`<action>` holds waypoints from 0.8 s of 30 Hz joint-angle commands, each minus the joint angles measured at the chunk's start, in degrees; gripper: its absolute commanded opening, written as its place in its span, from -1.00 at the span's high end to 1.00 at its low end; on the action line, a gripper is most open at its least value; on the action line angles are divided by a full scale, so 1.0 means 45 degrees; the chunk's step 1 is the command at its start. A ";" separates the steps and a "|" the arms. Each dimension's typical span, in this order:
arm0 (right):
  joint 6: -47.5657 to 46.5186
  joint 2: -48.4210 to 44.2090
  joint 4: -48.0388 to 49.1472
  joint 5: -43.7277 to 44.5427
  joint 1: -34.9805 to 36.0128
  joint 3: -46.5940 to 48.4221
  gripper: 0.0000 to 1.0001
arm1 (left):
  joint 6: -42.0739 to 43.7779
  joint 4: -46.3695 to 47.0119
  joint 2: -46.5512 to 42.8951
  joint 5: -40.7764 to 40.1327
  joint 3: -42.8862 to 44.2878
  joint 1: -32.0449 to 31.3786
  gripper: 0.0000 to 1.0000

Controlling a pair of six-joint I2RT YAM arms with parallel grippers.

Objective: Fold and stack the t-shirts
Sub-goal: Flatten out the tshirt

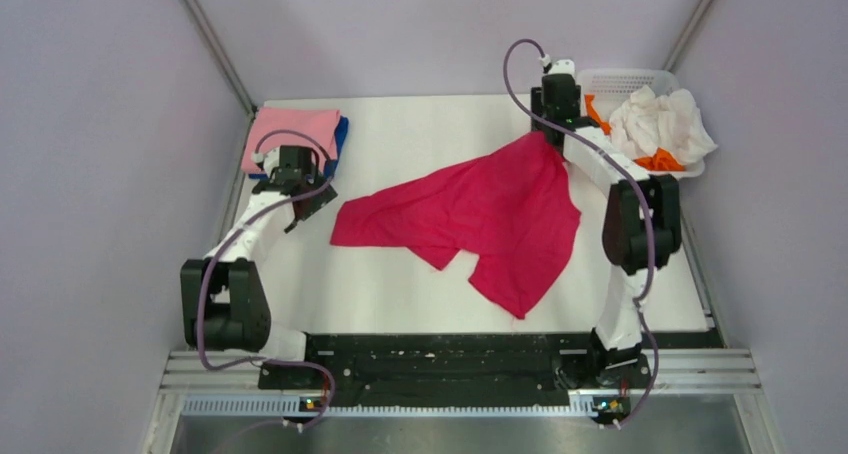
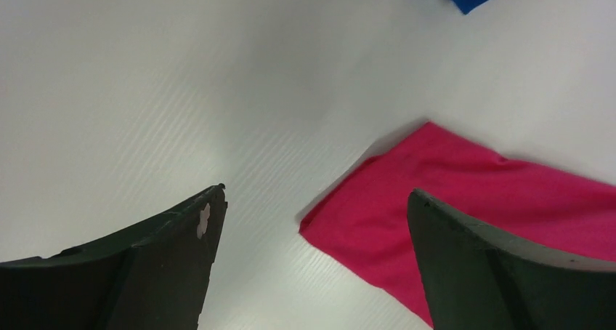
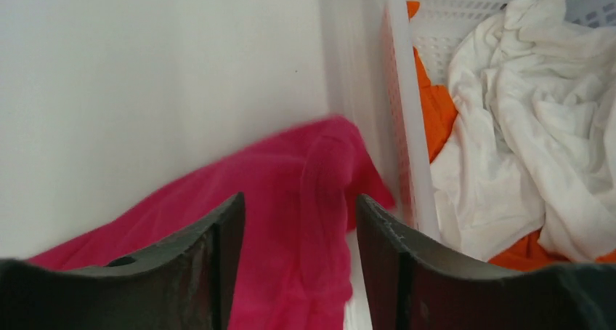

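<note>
Spreading looks like the step in hand: the crimson t-shirt (image 1: 480, 214) lies rumpled and unfolded mid-frame on the counter (image 1: 420, 294). The right pincer (image 3: 299, 199), its arm stretched to the upper right beside the basket (image 1: 625, 75), stands half-parted with a ridge of cloth in its gap. The left pincer (image 2: 316, 192), wide and empty, hovers by the shirt's left corner. Next, I judge, each should take a corner and draw the shirt flat.

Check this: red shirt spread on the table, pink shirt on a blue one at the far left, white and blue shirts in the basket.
Wrong on one count: the basket holds a white shirt and an orange shirt, not a blue one. The right wrist view shows it plainly. The rest stands.
</note>
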 commanded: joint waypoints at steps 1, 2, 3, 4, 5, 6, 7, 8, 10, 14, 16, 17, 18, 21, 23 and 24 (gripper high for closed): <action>-0.0741 0.1565 -0.0218 0.0934 -0.0079 0.3703 -0.61 | 0.0114 -0.0564 0.0900 0.0310 0.2360 0.0029 -0.98; -0.0594 0.1674 -0.0399 0.0864 -0.0064 0.3913 -0.74 | 0.0166 -0.0483 0.0863 0.0493 0.2299 0.0029 -0.97; -0.0535 0.1599 -0.0442 0.0694 -0.0060 0.3847 -0.94 | 0.0185 -0.0336 0.0741 0.0656 0.2128 0.0029 -0.98; -0.0078 0.1302 -0.0413 0.0488 -0.0038 0.3580 -0.97 | 0.0178 -0.0183 0.0581 0.0823 0.1872 0.0026 -0.98; 0.0155 0.0987 -0.0343 0.0286 -0.0034 0.3148 -0.97 | 0.0201 -0.0032 0.0415 0.1027 0.1593 0.0026 -0.98; 0.0406 0.0581 -0.0308 0.0107 -0.0007 0.2500 -0.97 | 0.0172 0.0031 0.0238 0.1207 0.1319 0.0019 -0.98; 0.0587 0.0086 -0.0342 -0.0030 0.0048 0.1998 -0.97 | 0.0147 0.0024 0.0089 0.1368 0.1094 0.0013 -0.97; 0.0822 -0.0401 -0.0483 -0.0091 0.0137 0.1405 -0.97 | 0.0009 -0.0104 -0.0081 0.1593 0.0878 0.0012 -0.97; 0.1541 -0.1713 -0.0810 -0.0125 0.0425 0.0099 -0.97 | -0.0185 -0.0221 -0.0483 0.2085 0.0373 0.0009 -0.97; 0.3764 -0.4555 -0.1750 -0.0763 0.1293 -0.3224 -0.97 | -0.0622 -0.0257 -0.1512 0.2518 -0.1101 -0.0075 -0.98; 0.5005 -0.5922 -0.2038 -0.1026 0.1741 -0.5050 -0.97 | -0.0739 -0.0245 -0.1860 0.2683 -0.1707 -0.0088 -0.98; 0.5651 -0.6603 -0.2048 -0.1219 0.1914 -0.5850 -0.97 | -0.0736 -0.0243 -0.1924 0.2837 -0.1913 -0.0088 -0.97; 0.6201 -0.7228 -0.2000 -0.1485 0.2016 -0.6653 -0.97 | -0.0741 -0.0267 -0.1915 0.2949 -0.2037 -0.0088 -0.97; 0.7062 -0.8833 -0.1915 -0.2473 0.2057 -0.8331 -0.98 | -0.0853 -0.0440 -0.1594 0.2765 -0.2115 -0.0088 -0.91; 0.7183 -0.9616 -0.2025 -0.2722 0.2097 -0.9002 -0.97 | -0.0830 -0.0154 -0.1276 0.2752 -0.2099 -0.0088 -0.86; 0.7195 -0.9999 -0.2236 -0.2716 0.2108 -0.9223 -0.97 | -0.0865 -0.0029 -0.1003 0.2721 -0.2057 -0.0088 -0.81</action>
